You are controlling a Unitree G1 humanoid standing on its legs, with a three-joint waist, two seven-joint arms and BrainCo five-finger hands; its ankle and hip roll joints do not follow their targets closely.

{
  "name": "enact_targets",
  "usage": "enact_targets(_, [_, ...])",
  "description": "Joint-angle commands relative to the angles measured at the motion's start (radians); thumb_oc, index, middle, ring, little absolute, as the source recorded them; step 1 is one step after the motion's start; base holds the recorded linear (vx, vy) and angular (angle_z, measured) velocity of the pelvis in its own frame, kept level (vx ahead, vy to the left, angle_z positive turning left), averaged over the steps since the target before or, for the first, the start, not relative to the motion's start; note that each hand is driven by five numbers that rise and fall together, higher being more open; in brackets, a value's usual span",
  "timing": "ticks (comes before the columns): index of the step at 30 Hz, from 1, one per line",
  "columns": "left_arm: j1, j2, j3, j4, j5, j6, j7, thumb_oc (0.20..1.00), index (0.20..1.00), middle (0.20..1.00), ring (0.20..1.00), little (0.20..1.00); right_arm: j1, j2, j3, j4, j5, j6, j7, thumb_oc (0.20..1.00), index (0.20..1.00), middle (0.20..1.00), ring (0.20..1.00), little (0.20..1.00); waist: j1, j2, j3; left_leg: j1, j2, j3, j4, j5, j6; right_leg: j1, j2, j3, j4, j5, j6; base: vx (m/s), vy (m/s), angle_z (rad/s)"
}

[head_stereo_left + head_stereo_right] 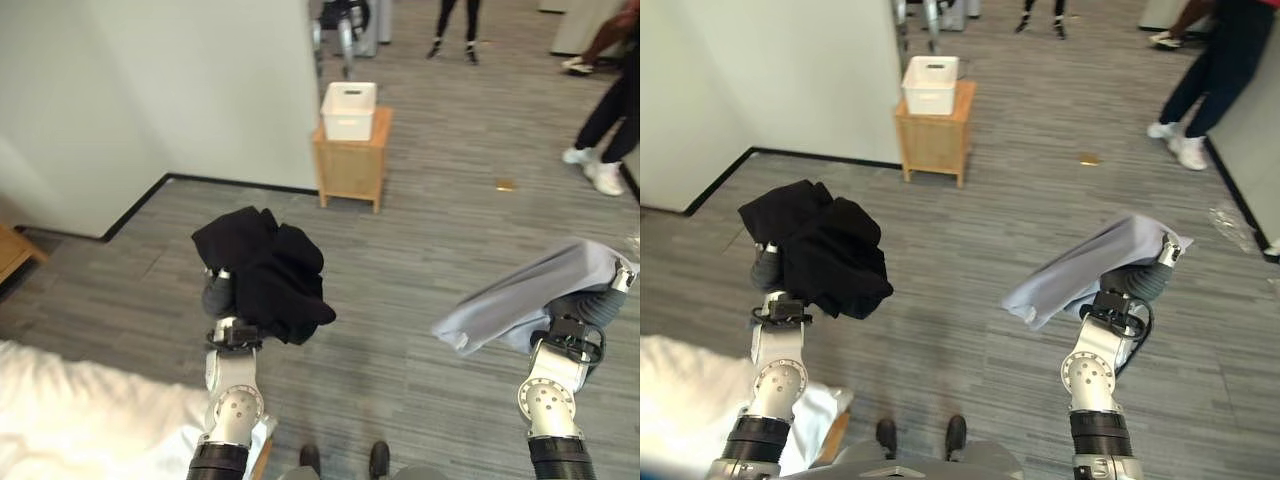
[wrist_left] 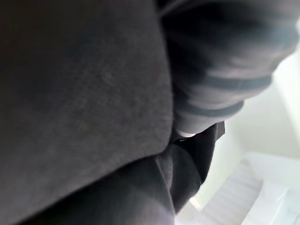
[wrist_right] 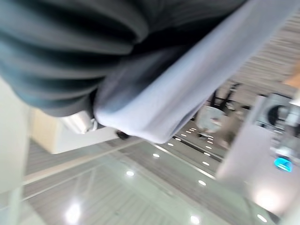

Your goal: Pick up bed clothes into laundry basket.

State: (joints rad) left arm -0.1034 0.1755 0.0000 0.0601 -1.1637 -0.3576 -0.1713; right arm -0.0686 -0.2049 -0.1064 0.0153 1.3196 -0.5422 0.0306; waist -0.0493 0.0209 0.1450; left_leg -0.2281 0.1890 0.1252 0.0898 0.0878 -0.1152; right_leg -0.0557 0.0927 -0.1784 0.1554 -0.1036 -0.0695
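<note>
left hand [image 1: 218, 293] under black garment [image 1: 270, 270], fingers partly covered | right hand [image 1: 1137, 282] under grey-blue cloth [image 1: 1080, 268], grip closed | white basket [image 1: 348, 110] on wooden stand [image 1: 352, 165] far ahead | eye views: people's legs [image 1: 605, 120], bed [image 1: 70, 420]

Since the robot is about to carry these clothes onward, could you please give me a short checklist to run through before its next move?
1. Left hand has the black garment: ok, it is draped over the hand and off the floor.
2. Right hand has the grey-blue garment: ok, it hangs clear of the floor.
3. Fingers closed on each garment: ok, both hands are closed on the cloth.
4. White basket ready: ok, upright on the wooden stand by the wall.
5. Floor on the way to the basket: ok, bare.
6. People nearby: not ok, legs stand off to the right.
</note>
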Motion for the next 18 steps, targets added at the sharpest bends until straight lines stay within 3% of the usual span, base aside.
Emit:
enact_targets(1, [-0.051, 0.068, 0.025, -0.106, 0.018, -0.048, -0.03, 0.2, 0.2, 0.2, 0.2, 0.2, -0.035, -0.012, -0.029, -0.111, -0.082, -0.013, 0.035, 0.2, 0.2, 0.2, 0.2, 0.2, 0.007, -0.055, -0.013, 0.06, -0.061, 0.076, -0.091, 0.072, 0.005, 0.171, -0.18, 0.054, -0.206, 0.082, 0.156, 0.23, 0.107, -0.02])
enact_targets(6, [-0.044, 0.071, 0.044, -0.09, 0.021, -0.055, -0.017, 0.2, 0.2, 0.2, 0.2, 0.2, -0.009, 0.01, -0.07, -0.126, -0.091, -0.011, 0.032, 0.2, 0.2, 0.2, 0.2, 0.2, -0.008, -0.041, -0.038, 0.065, -0.095, 0.127, -0.001, -0.005, 0.038, 0.221, -0.245, 0.048, -0.159, 0.022, 0.176, 0.27, 0.167, -0.07])
enact_targets(7, [-0.026, 0.075, 0.066, -0.093, 0.026, -0.058, -0.011, 0.2, 0.2, 0.2, 0.2, 0.2, -0.004, 0.012, -0.076, -0.114, -0.099, -0.01, 0.029, 0.2, 0.2, 0.2, 0.2, 0.2, -0.002, -0.037, -0.046, 0.085, -0.113, 0.142, -0.007, -0.023, 0.057, 0.211, -0.272, 0.044, -0.1, 0.01, 0.19, 0.28, 0.241, 0.01])
enact_targets(9, [0.006, 0.091, 0.1, -0.095, 0.059, -0.065, 0.009, 0.2, 0.2, 0.2, 0.2, 0.2, 0.0, 0.002, -0.076, -0.107, -0.122, -0.004, 0.019, 0.2, 0.2, 0.2, 0.2, 0.2, 0.006, -0.033, -0.037, 0.141, -0.15, 0.177, -0.028, -0.065, 0.097, 0.111, -0.325, 0.032, 0.134, 0.08, 0.215, 0.37, 0.287, -0.14])
enact_targets(10, [0.005, 0.108, 0.104, -0.087, 0.065, -0.07, 0.023, 0.2, 0.2, 0.2, 0.2, 0.2, -0.01, 0.005, -0.082, -0.13, -0.126, -0.005, 0.01, 0.2, 0.2, 0.2, 0.2, 0.2, -0.018, -0.022, -0.012, 0.179, -0.164, 0.166, -0.049, -0.072, 0.111, -0.008, -0.272, 0.09, 0.241, 0.122, 0.218, 0.23, 0.14, -0.43])
enact_targets(11, [0.005, 0.108, 0.104, -0.087, 0.065, -0.07, 0.022, 0.2, 0.2, 0.2, 0.2, 0.2, -0.01, 0.005, -0.082, -0.13, -0.127, -0.005, 0.01, 0.2, 0.2, 0.2, 0.2, 0.2, -0.016, -0.022, -0.013, 0.178, -0.163, 0.167, -0.049, -0.071, 0.111, -0.01, -0.272, 0.091, 0.241, 0.122, 0.218, 0.24, 0.106, -0.35])
enact_targets(14, [-0.022, 0.12, 0.078, -0.055, 0.064, -0.066, 0.015, 0.2, 0.2, 0.2, 0.2, 0.2, -0.006, -0.006, -0.1, -0.127, -0.129, -0.013, 0.001, 0.2, 0.2, 0.2, 0.2, 0.2, -0.077, -0.001, 0.025, 0.256, -0.181, 0.133, -0.094, -0.102, 0.112, -0.145, -0.172, 0.161, 0.202, 0.066, 0.184, 0.34, 0.032, 0.41])
enact_targets(15, [-0.041, 0.115, 0.064, -0.053, 0.063, -0.067, 0.008, 0.2, 0.2, 0.2, 0.2, 0.2, 0.008, -0.01, -0.109, -0.132, -0.12, -0.016, 0.006, 0.2, 0.2, 0.2, 0.2, 0.2, -0.107, -0.004, 0.035, 0.295, -0.2, 0.122, -0.112, -0.134, 0.105, -0.209, -0.168, 0.173, 0.119, 0.107, 0.19, 0.42, -0.025, 0.45])
enact_targets(16, [-0.042, 0.114, 0.063, -0.052, 0.062, -0.067, 0.008, 0.2, 0.2, 0.2, 0.2, 0.2, 0.008, -0.011, -0.109, -0.132, -0.119, -0.016, 0.006, 0.2, 0.2, 0.2, 0.2, 0.2, -0.112, 0.0, 0.035, 0.296, -0.197, 0.116, -0.113, -0.134, 0.105, -0.202, -0.168, 0.166, 0.108, 0.111, 0.191, 0.47, -0.122, 0.42])
enact_targets(17, [-0.069, 0.109, 0.045, -0.041, 0.064, -0.072, 0.005, 0.2, 0.2, 0.2, 0.2, 0.2, 0.014, -0.018, -0.105, -0.131, -0.119, -0.022, 0.009, 0.2, 0.2, 0.2, 0.2, 0.2, -0.136, -0.009, 0.046, 0.342, -0.214, 0.119, -0.12, -0.173, 0.089, -0.276, -0.194, 0.142, -0.012, 0.184, 0.212, 0.43, -0.125, 0.68])
enact_targets(18, [-0.08, 0.11, 0.043, -0.03, 0.082, -0.078, 0.014, 0.2, 0.2, 0.2, 0.2, 0.2, 0.012, -0.026, -0.099, -0.13, -0.131, -0.023, 0.009, 0.2, 0.2, 0.2, 0.2, 0.2, -0.143, -0.009, 0.051, 0.373, -0.215, 0.134, -0.121, -0.193, 0.077, -0.311, -0.23, 0.064, -0.087, 0.228, 0.23, 0.6, -0.176, 0.71])
